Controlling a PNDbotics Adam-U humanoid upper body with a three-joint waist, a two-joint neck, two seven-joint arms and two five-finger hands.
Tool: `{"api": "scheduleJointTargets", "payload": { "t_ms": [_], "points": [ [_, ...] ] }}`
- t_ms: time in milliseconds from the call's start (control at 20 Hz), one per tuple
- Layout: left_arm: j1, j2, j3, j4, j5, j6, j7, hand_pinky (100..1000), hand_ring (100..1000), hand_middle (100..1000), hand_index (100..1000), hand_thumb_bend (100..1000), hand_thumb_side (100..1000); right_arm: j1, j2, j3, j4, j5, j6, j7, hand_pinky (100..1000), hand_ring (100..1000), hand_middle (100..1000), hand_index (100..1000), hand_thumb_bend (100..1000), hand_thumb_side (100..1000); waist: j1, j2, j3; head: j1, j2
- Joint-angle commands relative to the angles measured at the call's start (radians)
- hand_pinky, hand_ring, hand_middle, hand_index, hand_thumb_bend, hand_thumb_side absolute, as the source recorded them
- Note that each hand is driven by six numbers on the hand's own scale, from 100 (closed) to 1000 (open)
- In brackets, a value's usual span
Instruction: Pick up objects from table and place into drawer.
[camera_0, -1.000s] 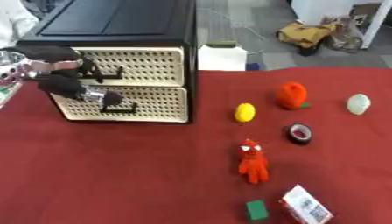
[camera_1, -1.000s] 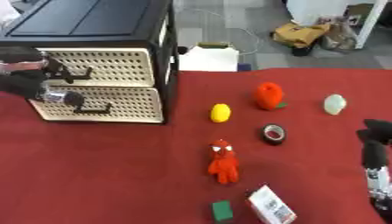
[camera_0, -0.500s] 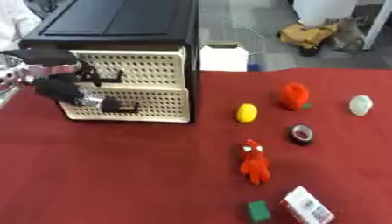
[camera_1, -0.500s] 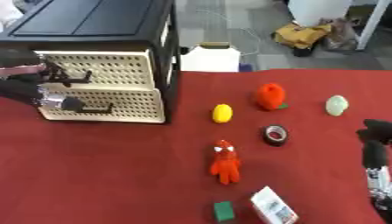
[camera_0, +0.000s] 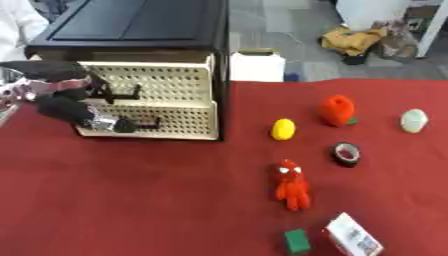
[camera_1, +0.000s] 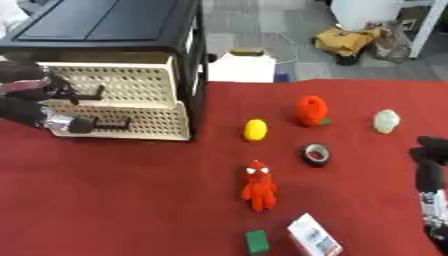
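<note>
Far left: black cabinet with two cream perforated drawers. The upper drawer is drawn slightly forward and the lower drawer sits a little out; nothing of their insides shows, so their contents cannot be told. Left hand at the drawer fronts, dark fingers curled by the upper drawer's black handle; whether they close round the handle cannot be told. Centre, on the red table: yellow lemon-shaped piece, well right of the cabinet. Nearer: red figure, long axis running near to far; a small green block and a white box at the near edge. Right of centre: orange fruit, black tape roll, pale round piece far right. Right hand at the right edge, fingers straight and raised, holding nothing; it lies nearest the tape roll and pale piece, while the drawers stand on the left hand's side.
</note>
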Motion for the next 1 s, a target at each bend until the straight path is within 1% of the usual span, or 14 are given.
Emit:
{"api": "scheduleJointTargets", "payload": {
  "t_ms": [50,550,1000],
  "points": [
    [0.007,0.055,0.002,-0.036,0.014,0.014,0.006,100,100,100,772,795,1000,-0.007,-0.009,-0.006,-0.014,-0.004,-0.002,0.001,583,617,508,725,263,820,-0.001,-0.024,0.002,0.004,-0.004],
    [0.062,0.099,0.009,-0.129,0.064,0.060,0.036,100,100,100,769,776,1000,-0.010,-0.009,-0.007,-0.014,-0.007,-0.002,0.001,587,619,510,726,258,819,-0.003,-0.024,0.008,0.007,-0.004],
    [0.103,0.131,0.005,-0.197,0.086,0.085,0.047,100,100,100,770,763,1000,-0.012,-0.013,-0.008,-0.014,-0.015,-0.003,0.002,587,619,511,727,254,821,-0.003,-0.029,0.014,0.009,-0.002]
  ]
}}
